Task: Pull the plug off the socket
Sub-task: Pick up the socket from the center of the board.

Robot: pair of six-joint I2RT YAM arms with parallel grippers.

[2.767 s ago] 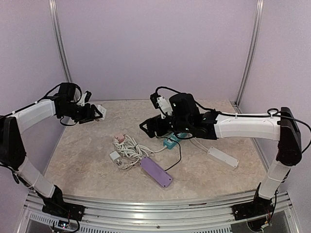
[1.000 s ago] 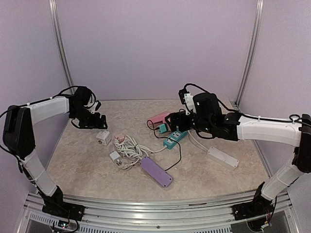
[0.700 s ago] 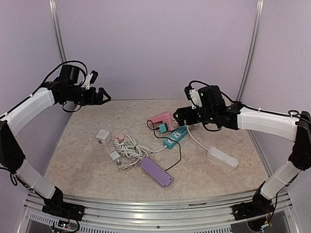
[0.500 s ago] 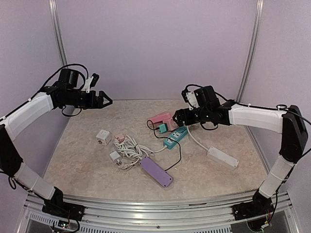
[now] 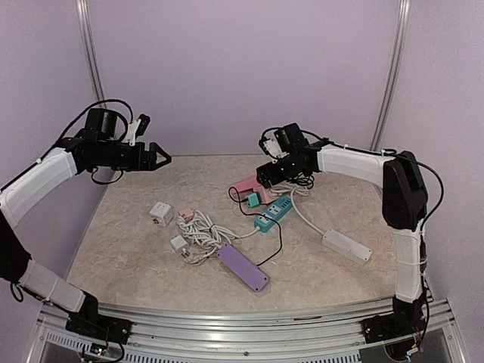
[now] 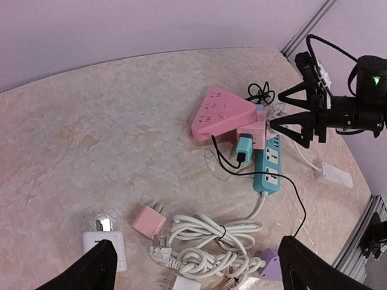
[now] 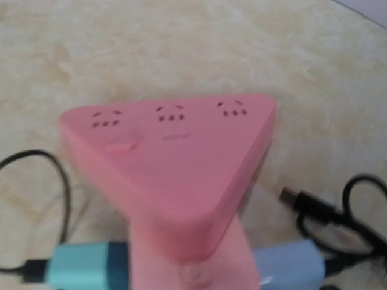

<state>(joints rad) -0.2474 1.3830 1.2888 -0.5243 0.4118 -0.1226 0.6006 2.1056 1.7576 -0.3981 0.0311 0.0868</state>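
Plug: the teal plug (image 6: pixel 245 147) is seated in the pink block at the near corner of the socket, and its black cord (image 6: pixel 225 158) loops off to the side. It is not yet pulled.
Socket: the pink triangular socket (image 6: pixel 221 115) lies flat at the back centre of the table (image 5: pixel 136 249), with its pink block resting against the teal power strip (image 6: pixel 269 164).
Right gripper: the right gripper (image 5: pixel 263 178) is low and just beside the socket's corner. In the left wrist view its fingers are spread with nothing between them. That placement suits either bracing the socket or closing on the plug, and the frames do not show which.
Right wrist view: this view is blurred and filled by the socket's top, with the plug at the lower left. Its own fingers do not show.
Left gripper: the left gripper (image 5: pixel 160 156) is raised over the table's left side, well apart from the socket. It is spread and empty, likely held clear as the spare hand.
Clutter: a white cable bundle (image 6: pixel 208 241), a white adapter (image 6: pixel 104 243) and a small pink plug (image 6: pixel 148 221) lie near the front, away from the work.
Risk: the socket is loose on the table and would probably drag along with the plug unless it is held down.
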